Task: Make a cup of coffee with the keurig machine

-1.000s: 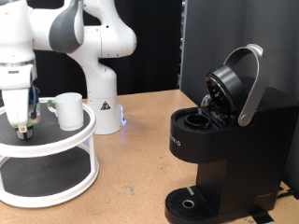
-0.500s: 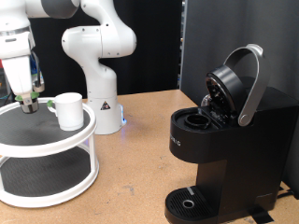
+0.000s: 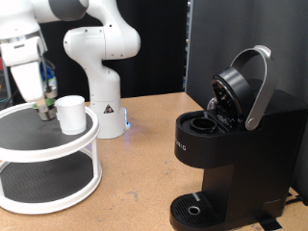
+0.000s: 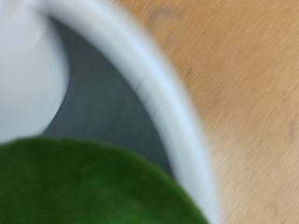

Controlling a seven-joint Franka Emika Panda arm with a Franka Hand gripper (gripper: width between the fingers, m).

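Note:
My gripper (image 3: 44,106) hangs just above the top shelf of a white round two-tier stand (image 3: 67,144), at the exterior view's left, right beside the cup (image 3: 69,114). It is shut on a small green-topped pod (image 3: 43,101), which fills the near part of the wrist view as a green blur (image 4: 84,187). The white cup stands upright on the top shelf; its side also shows in the wrist view (image 4: 23,75). The keurig machine (image 3: 241,144) stands at the exterior view's right with its lid and silver handle (image 3: 260,82) raised, the pod chamber (image 3: 205,123) open.
The robot's white base (image 3: 104,91) stands behind the stand on the wooden table (image 3: 140,183). A dark panel rises behind the coffee maker. The machine's round drip base (image 3: 197,207) has nothing on it. The stand's white rim (image 4: 159,89) crosses the wrist view.
My gripper has risen off the stand's top shelf with the pod and moved towards the exterior view's right, closer to the cup. Cup and machine have not moved.

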